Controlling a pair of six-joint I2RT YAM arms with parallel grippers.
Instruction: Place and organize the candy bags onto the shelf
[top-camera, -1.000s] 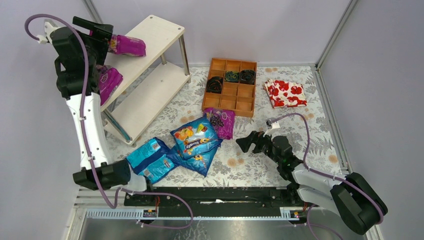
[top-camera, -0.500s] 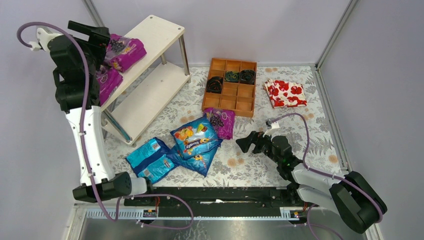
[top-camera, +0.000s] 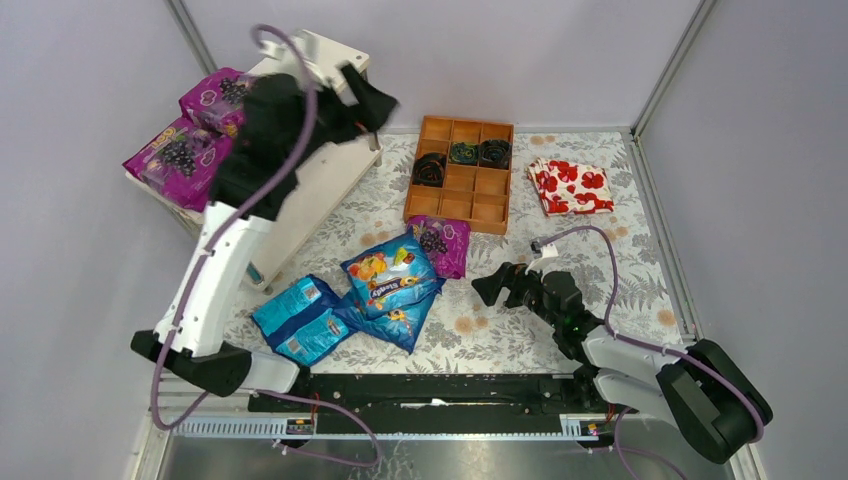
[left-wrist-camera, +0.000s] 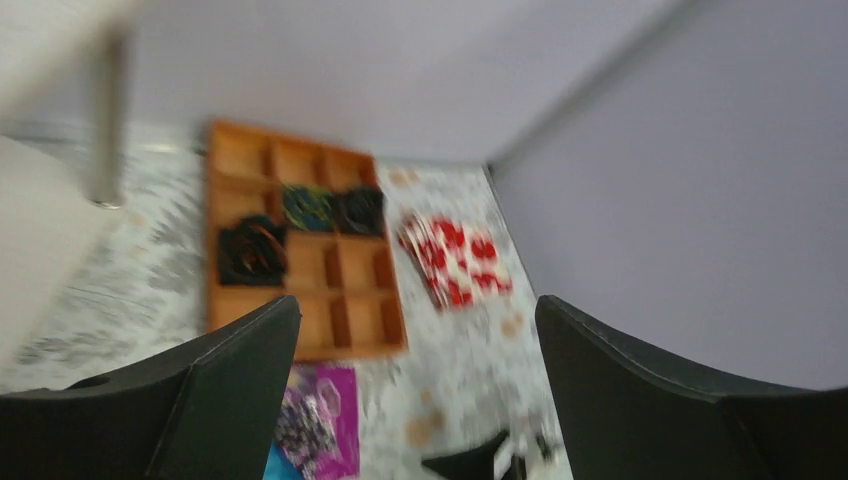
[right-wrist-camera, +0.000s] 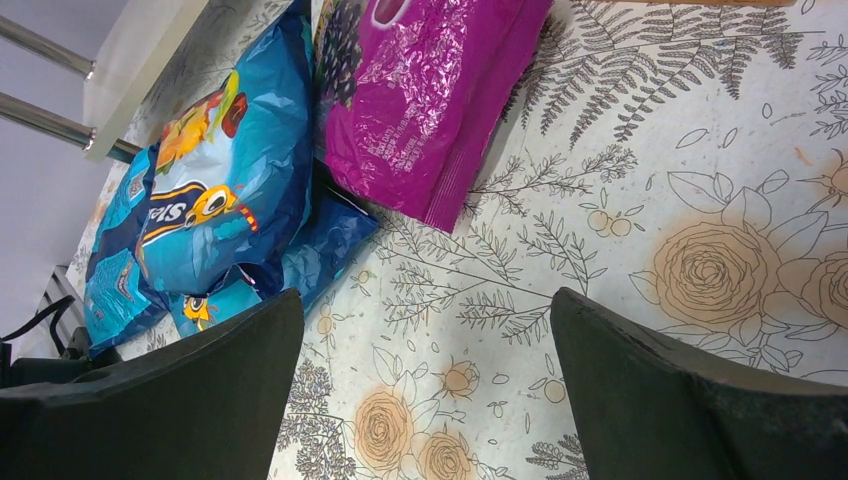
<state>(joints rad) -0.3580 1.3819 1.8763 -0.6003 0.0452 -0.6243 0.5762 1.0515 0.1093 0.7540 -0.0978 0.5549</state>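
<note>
From above, two purple bags (top-camera: 215, 97) lay side by side on the left end of the shelf (top-camera: 318, 188). A third purple bag (top-camera: 441, 245) and the blue bags (top-camera: 392, 275) sat heaped on the flowered tabletop (top-camera: 640, 270) in front of the tray (top-camera: 462, 172), with the cloth (top-camera: 568, 186) to its right. The left tool (top-camera: 368, 98) hung by the shelf's far right corner, and the right tool (top-camera: 492, 285) sat low beside the heap. Half a second before, the left arm had stood at the shelf's left end with its tool at the upper bag. It had since swung right, clear of both bags, while the right arm had not moved. The blurred left wrist view, unlike the overhead one, showed the left tool (left-wrist-camera: 415, 330) spread wide with nothing between its fingers (left-wrist-camera: 200, 400), and the tray (left-wrist-camera: 300, 260) and cloth (left-wrist-camera: 455, 260) beyond. The right wrist view showed the right tool (right-wrist-camera: 425, 330) equally wide and empty, facing the third purple bag (right-wrist-camera: 430, 100) and blue bags (right-wrist-camera: 215, 190) and touching neither.
</note>
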